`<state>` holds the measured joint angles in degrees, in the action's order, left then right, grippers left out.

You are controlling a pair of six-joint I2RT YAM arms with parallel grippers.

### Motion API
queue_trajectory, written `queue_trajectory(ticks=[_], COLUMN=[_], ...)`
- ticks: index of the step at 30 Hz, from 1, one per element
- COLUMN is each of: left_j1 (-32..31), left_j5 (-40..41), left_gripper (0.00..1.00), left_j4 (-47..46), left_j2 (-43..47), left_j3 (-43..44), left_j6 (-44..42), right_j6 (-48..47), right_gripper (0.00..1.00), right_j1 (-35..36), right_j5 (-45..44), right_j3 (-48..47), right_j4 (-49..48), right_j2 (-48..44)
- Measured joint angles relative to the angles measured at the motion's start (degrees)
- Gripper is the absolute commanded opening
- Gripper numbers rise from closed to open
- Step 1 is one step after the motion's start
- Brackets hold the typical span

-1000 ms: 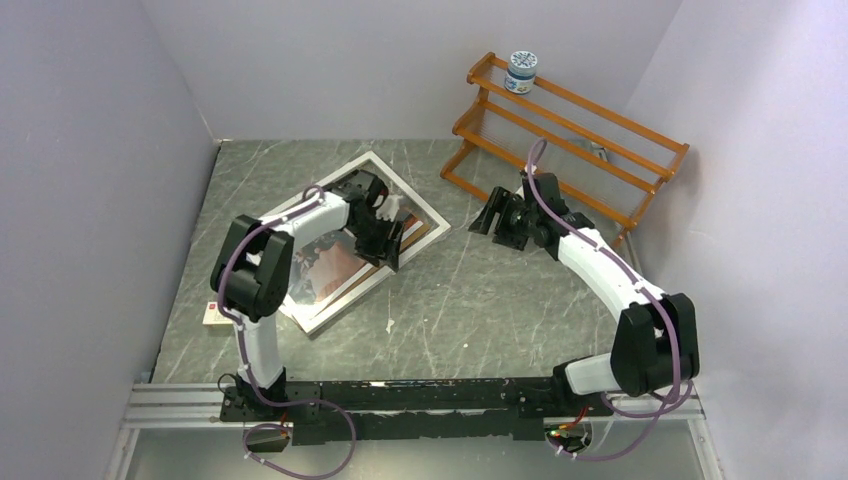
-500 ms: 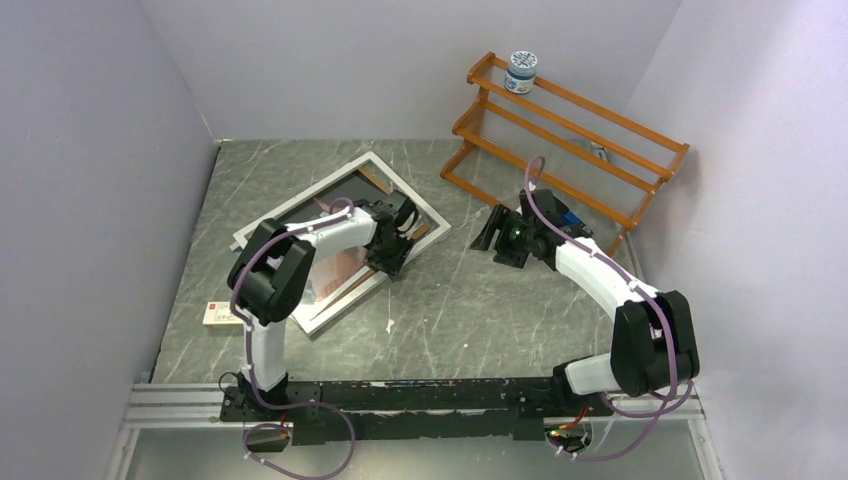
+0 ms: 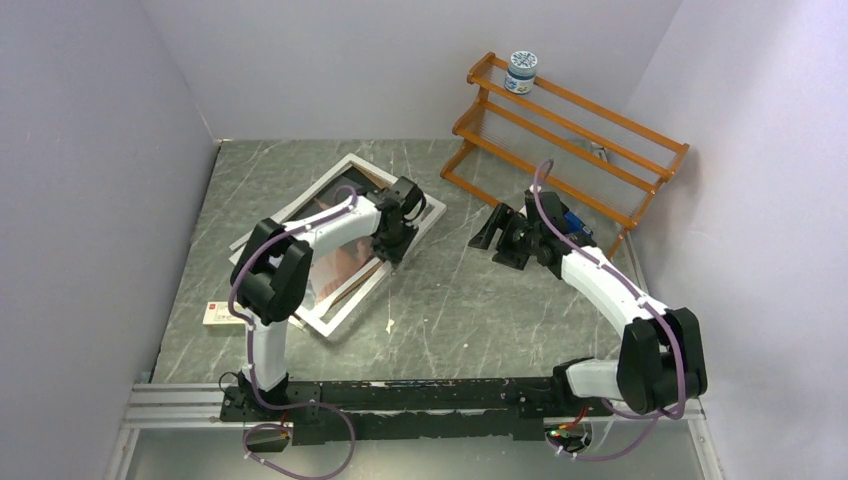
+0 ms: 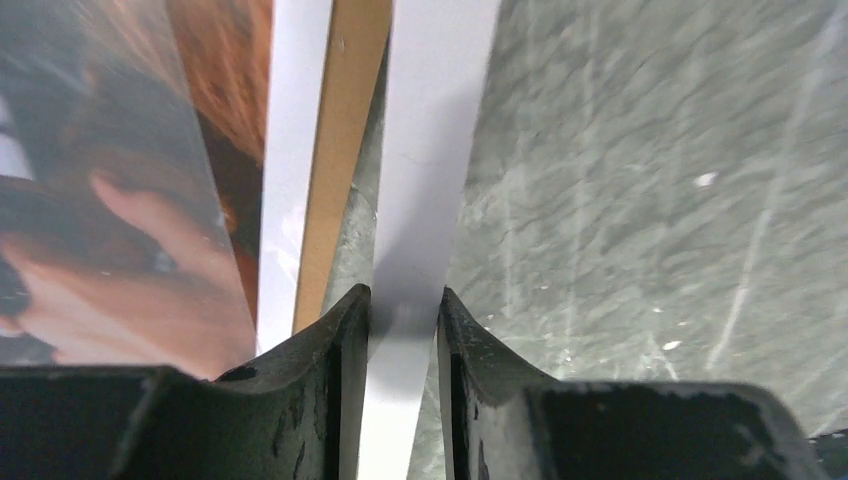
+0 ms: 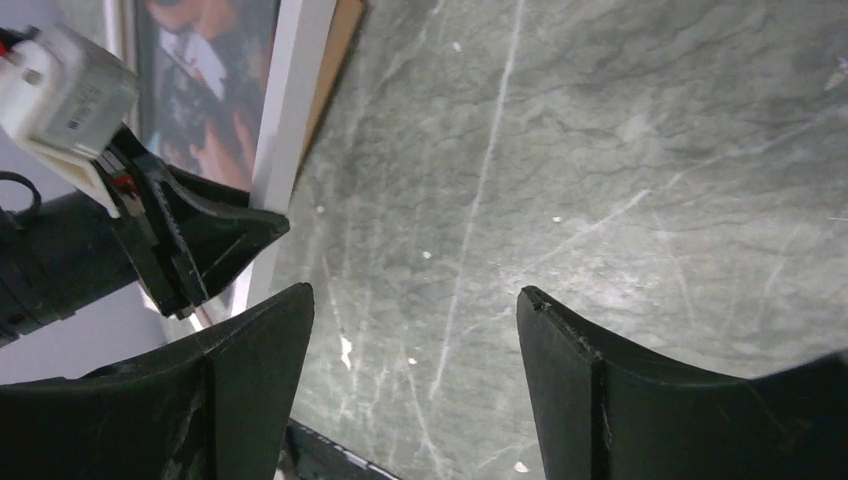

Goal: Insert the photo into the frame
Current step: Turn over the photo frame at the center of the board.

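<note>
The frame [image 3: 326, 326], white-rimmed, lies at an angle on the table's left half. The photo [image 3: 340, 258], in dark and orange tones, shows inside it. My left gripper [image 3: 397, 228] sits at the frame's right edge. In the left wrist view the left gripper [image 4: 405, 300] is shut on the white rim of the frame [image 4: 435, 150], both fingers touching it. Left of that rim lie a brown board edge [image 4: 345, 130] and the photo [image 4: 100, 230]. My right gripper [image 3: 490, 232] hovers over bare table to the right; in its own view the right gripper [image 5: 415, 300] is open and holds nothing.
An orange wooden rack [image 3: 560, 130] stands at the back right with a small jar [image 3: 521, 72] on its top shelf. A small flat box [image 3: 220, 315] lies near the table's left edge. A white scrap [image 3: 389, 325] lies on the marble in front of the frame.
My left gripper closed on the frame's rim. The frame turned slightly counter-clockwise. The right arm moved only a little.
</note>
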<state>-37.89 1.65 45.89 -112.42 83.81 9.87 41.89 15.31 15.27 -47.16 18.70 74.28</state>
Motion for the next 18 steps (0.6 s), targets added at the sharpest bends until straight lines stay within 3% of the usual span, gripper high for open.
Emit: queue_trajectory(ticks=[10,18], left_j1=[1.8,7.1], left_j5=[3.0,0.1], left_gripper=[0.03,0.03], left_j4=[8.2,15.7], left_j2=[0.2,3.4], left_j3=[15.6,26.8], left_j6=[-2.7,-1.5], right_j6=[6.4,11.6], right_gripper=[0.92,0.93], right_j1=[3.0,7.3], right_j5=[4.7,9.4], right_j3=[0.7,0.6], right_j4=[-7.3,-17.5], right_j2=[-1.5,-1.3])
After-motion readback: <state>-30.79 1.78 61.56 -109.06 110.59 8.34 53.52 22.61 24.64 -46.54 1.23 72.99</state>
